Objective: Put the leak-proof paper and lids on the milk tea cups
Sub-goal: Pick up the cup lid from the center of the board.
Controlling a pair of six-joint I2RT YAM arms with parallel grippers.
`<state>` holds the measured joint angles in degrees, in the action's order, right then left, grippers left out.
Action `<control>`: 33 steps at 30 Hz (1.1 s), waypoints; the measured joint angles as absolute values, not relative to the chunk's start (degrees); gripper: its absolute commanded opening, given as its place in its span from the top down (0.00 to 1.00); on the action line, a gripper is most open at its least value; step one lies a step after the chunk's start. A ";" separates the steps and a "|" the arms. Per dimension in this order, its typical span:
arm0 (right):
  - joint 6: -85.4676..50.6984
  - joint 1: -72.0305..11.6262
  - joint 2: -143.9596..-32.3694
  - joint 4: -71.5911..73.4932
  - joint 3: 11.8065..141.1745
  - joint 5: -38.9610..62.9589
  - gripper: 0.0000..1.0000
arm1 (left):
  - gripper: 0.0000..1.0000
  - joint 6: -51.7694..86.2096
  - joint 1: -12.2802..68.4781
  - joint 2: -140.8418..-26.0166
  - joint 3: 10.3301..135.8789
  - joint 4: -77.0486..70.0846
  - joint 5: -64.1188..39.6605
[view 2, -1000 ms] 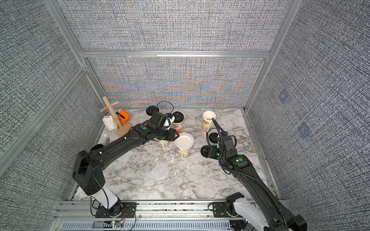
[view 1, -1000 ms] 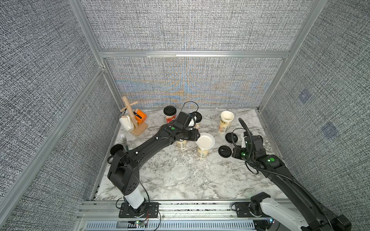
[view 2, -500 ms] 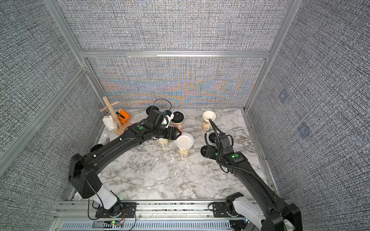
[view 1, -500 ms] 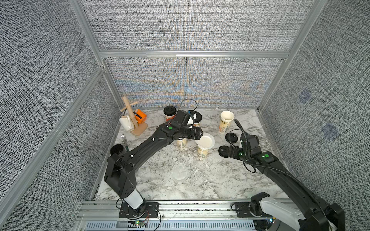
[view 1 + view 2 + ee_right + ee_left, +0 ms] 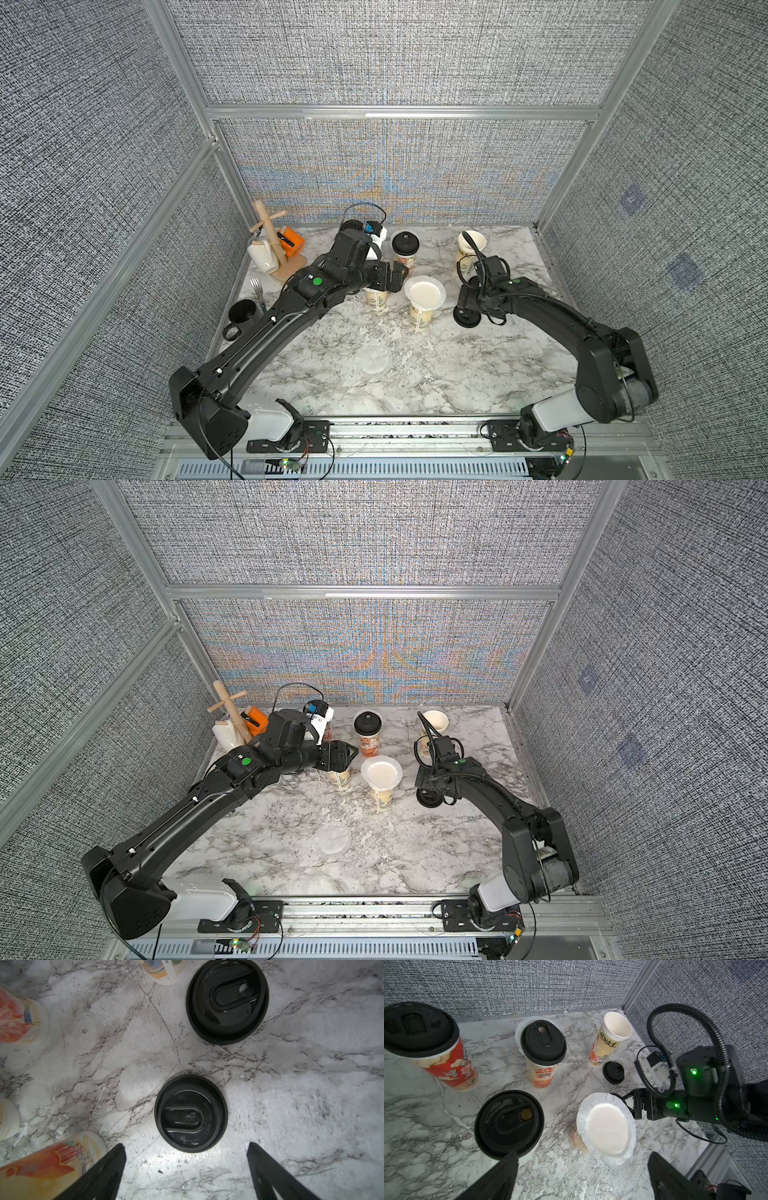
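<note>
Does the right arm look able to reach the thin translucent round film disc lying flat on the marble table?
Probably yes. The film disc lies alone, closer to the robot than the open right gripper; only the film-covered beige paper cup stands near the path.

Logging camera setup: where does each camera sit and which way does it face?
Top views: high in front, looking down at table; left arm, right arm show.
Left wrist: on left arm, facing the cups; open left hand, right arm show.
Right wrist: on right arm, facing down at two lids; open right hand shows.
Shared: papered cup, in both top views and left wrist.
</note>
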<state>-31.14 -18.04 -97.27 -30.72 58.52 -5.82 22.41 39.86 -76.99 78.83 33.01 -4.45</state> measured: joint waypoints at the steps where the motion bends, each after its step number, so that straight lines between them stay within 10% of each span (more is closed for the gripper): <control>1: -31.07 -18.04 -98.61 -30.74 58.96 -5.56 0.06 | 0.02 22.39 39.77 -76.77 78.65 33.74 -3.99; 33: -30.94 -18.06 -106.17 -29.67 59.02 -4.49 0.31 | 0.02 22.37 38.74 -76.34 76.95 37.74 -1.93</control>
